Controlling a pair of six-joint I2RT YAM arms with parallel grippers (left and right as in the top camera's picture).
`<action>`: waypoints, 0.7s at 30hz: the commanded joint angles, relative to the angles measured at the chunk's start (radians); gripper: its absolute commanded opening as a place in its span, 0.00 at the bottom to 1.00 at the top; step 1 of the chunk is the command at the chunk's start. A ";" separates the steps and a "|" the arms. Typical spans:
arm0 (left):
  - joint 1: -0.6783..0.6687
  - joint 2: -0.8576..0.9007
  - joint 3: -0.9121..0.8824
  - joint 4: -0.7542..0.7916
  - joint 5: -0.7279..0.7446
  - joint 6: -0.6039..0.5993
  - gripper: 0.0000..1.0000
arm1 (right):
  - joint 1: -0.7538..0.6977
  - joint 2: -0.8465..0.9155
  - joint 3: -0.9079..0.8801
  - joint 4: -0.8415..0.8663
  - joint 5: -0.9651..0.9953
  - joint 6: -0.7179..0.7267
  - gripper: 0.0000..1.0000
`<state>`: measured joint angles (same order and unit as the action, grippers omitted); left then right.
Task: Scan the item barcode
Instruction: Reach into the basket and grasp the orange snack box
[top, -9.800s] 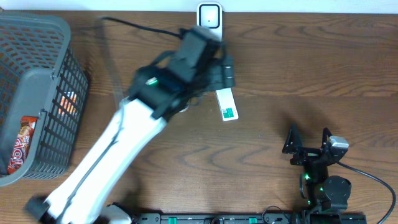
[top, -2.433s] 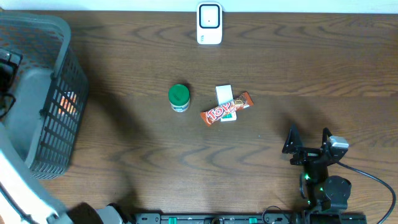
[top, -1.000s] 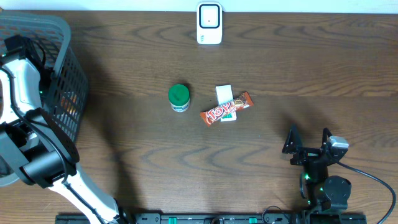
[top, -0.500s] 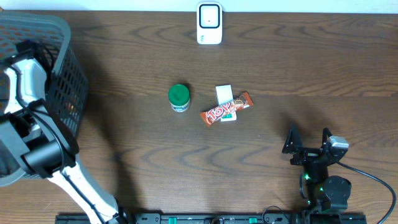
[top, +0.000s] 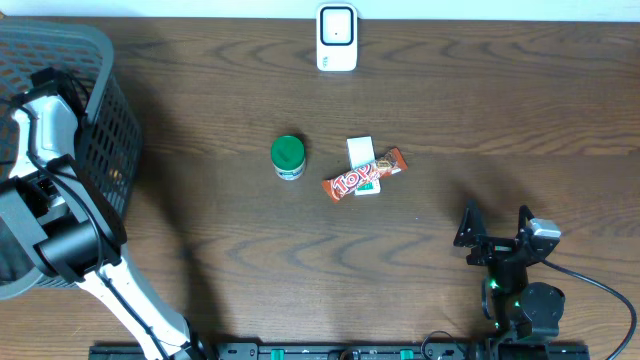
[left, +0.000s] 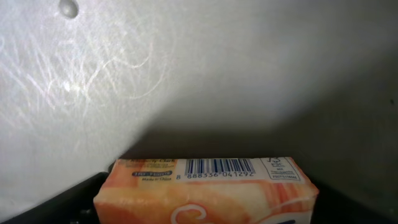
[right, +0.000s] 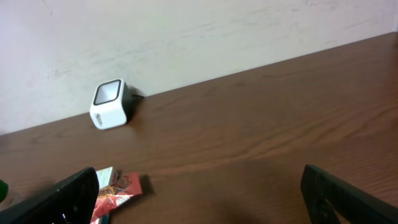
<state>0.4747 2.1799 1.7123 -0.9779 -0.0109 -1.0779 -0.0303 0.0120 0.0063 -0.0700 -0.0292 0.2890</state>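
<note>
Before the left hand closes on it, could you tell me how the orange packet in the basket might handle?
The orange packet looks like soft wrapped film, so it would probably squash a little. It seems light. Its glossy wrap may be slippery, and its flat sides make rolling unlikely.

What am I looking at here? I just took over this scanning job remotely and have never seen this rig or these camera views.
Two robot arms work at a wooden table. The top picture looks straight down. The other two come from cameras on each arm's wrist.

The left arm reaches into the grey basket. Its wrist camera sits close over an orange packet with the barcode facing up. Whether the packet is gripped cannot be told.

The right end effector rests open and empty near the table's front edge.

On the table lie a green-capped jar, a red candy bar lying across a small white box, and the white barcode scanner at the back.
</note>
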 joint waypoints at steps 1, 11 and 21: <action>-0.003 0.025 -0.006 -0.004 -0.027 0.003 0.86 | 0.005 -0.006 -0.001 -0.003 0.002 0.010 0.99; -0.003 0.025 -0.006 -0.015 -0.027 0.011 0.79 | 0.005 -0.006 -0.001 -0.003 0.002 0.010 0.99; 0.007 0.023 -0.006 -0.038 -0.019 0.034 0.79 | 0.005 -0.006 -0.001 -0.003 0.002 0.010 0.99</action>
<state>0.4755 2.1799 1.7123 -0.9974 -0.0143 -1.0653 -0.0303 0.0120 0.0063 -0.0700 -0.0296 0.2886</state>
